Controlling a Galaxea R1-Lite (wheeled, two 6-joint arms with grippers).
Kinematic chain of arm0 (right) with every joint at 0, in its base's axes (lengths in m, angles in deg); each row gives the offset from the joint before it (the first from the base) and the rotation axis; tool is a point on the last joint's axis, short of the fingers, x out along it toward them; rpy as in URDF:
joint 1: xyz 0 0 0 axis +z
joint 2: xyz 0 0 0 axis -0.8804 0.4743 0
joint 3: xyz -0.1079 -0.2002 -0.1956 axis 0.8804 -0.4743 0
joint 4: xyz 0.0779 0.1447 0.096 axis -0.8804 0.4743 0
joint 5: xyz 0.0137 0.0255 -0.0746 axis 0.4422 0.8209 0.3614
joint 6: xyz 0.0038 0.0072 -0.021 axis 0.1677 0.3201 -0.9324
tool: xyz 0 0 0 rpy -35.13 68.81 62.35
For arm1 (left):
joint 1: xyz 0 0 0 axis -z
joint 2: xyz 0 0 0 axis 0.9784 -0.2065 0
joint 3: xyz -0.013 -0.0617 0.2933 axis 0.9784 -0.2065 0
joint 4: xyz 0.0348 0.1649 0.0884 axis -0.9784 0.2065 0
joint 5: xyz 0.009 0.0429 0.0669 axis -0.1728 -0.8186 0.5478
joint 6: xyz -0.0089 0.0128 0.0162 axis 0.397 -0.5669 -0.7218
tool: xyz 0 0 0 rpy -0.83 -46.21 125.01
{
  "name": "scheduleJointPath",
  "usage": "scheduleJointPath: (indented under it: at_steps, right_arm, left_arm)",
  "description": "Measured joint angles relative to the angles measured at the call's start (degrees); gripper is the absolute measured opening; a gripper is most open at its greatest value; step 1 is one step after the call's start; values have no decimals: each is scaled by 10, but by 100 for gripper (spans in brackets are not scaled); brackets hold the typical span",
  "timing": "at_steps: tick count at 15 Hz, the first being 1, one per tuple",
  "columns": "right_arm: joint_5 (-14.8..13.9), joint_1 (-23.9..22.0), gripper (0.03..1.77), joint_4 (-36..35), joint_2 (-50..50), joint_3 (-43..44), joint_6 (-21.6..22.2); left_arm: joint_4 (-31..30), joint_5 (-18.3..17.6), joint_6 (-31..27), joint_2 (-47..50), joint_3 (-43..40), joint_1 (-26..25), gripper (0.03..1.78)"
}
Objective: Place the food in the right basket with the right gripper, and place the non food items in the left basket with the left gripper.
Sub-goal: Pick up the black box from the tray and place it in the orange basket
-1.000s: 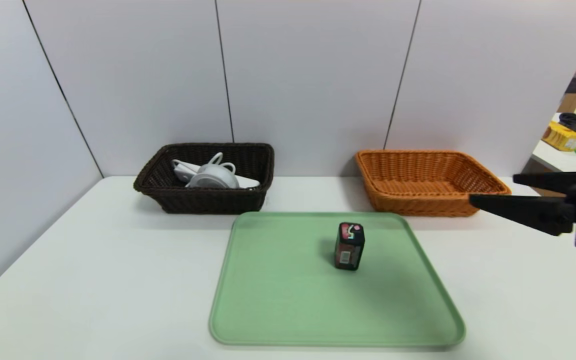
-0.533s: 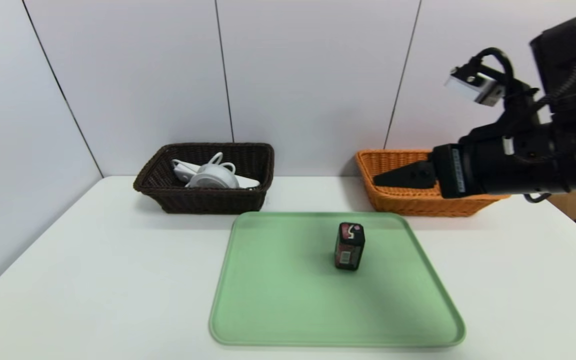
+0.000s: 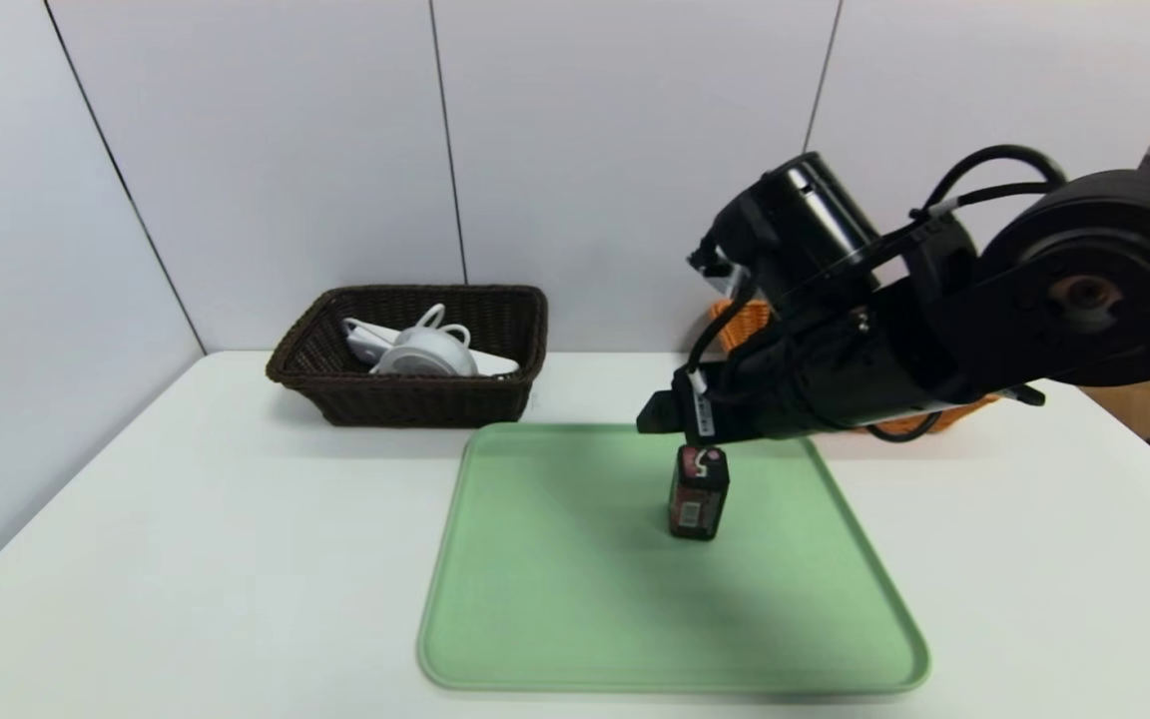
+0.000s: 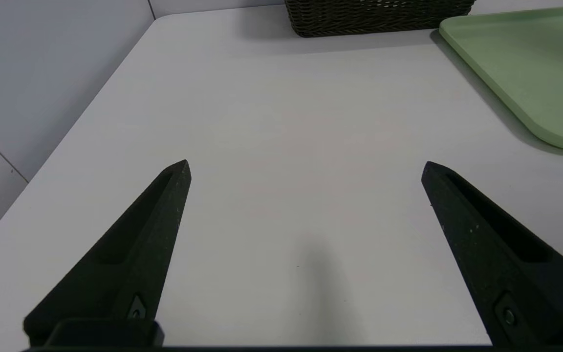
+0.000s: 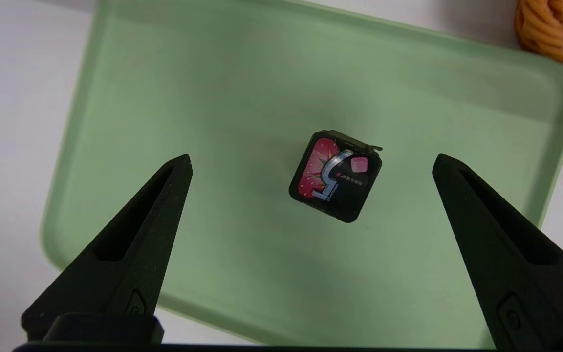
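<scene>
Right end effector (image 5: 313, 159), black, two tapered fingers: spread wide, nothing between them in grip. Over the last second it has swung in from the worktop's right side, across the orange-tan wicker basket (image 3: 743, 325), and now hangs above the small black carton with pink and red label art (image 3: 698, 492).

Carton: upright, unmoved, on the pale green rectangular tray (image 3: 555, 619); seen from the right wrist it sits between the fingertips' lines, turned askew to them.

Farther out: dark brown wicker basket (image 3: 425, 399) holds the white power strip (image 3: 493, 364) and round white tub (image 3: 427, 355), same as before. Left end effector (image 4: 306, 164) parked over bare white worktop (image 4: 306, 122), wide open, empty.

Reading: non-food sorting looks done; the reach for the last item, the food, has begun. Lowering and closing should come next.
</scene>
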Motion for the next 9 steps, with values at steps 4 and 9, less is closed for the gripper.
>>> scheduleJointPath:
  at_steps: [4,9]
  right_arm:
    - [-20,7,170,3,53,8,42]
    - [-22,9,170,3,89,9,77]
  left_arm:
    - [0,0,0,0,0,0,169]
    - [0,0,0,0,0,0,169]
